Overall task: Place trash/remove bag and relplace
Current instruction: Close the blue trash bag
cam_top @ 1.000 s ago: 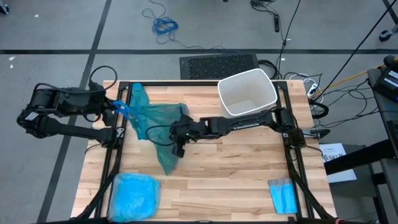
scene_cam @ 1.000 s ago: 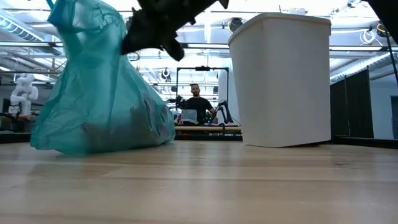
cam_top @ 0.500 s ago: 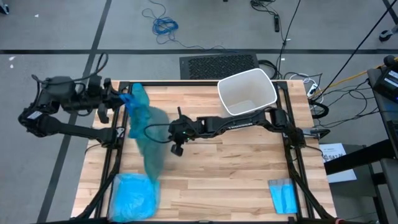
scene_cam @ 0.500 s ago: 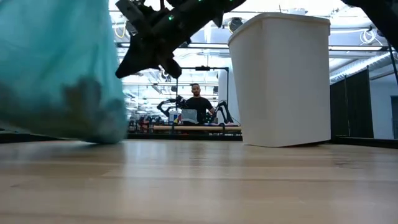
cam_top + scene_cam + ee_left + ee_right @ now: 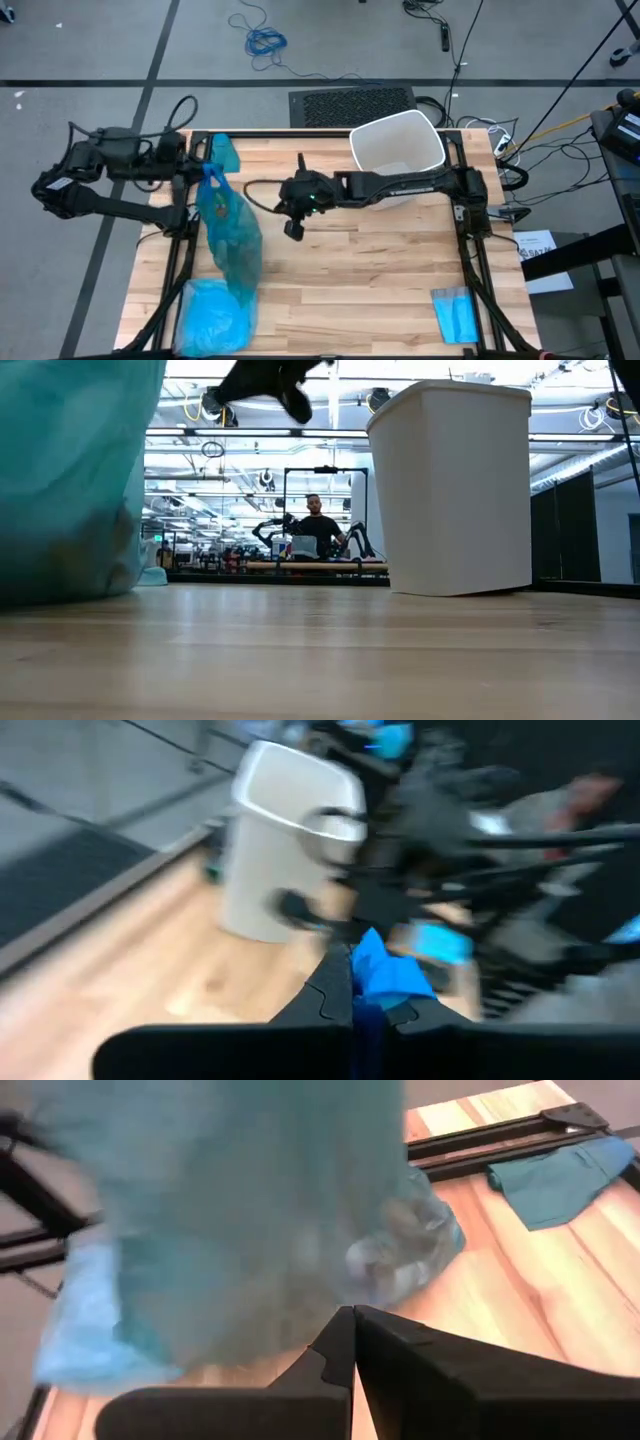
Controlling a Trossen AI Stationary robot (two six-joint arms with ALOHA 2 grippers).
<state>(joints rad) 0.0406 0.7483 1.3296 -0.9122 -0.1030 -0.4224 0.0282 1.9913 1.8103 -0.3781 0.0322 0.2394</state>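
The teal-green bag [image 5: 230, 235] hangs from my left gripper [image 5: 203, 172] over the table's left side. It fills the left of the low view [image 5: 70, 480]. Pale crumpled trash [image 5: 400, 1250] shows through its wall in the right wrist view. My right gripper [image 5: 291, 228] is shut and empty at mid-table, right of the bag and raised above the table [image 5: 285, 380]. The white bin [image 5: 397, 148] stands upright at the far right, and no bag shows in it. My left gripper pinches the bag's gathered top [image 5: 385, 970] between its two fingers, coming level from the table's left side. Bunched plastic sticks out past the fingertips. The bag hangs below the fingers, and its lower end [image 5: 243, 290] reaches down to about table height beside the sky-blue bag.
A pale sky-blue plastic bag [image 5: 215, 315] lies at the near left corner. A loose teal sheet [image 5: 222, 152] lies at the far left corner. A small folded blue sheet [image 5: 455, 315] lies at the near right. The boards between bag and bin are bare.
My left gripper has risen with the bag's top. The bag has swung from mid-table to the left side, and its lower end now points toward the near edge. My right gripper has risen and stands clear of the bag.
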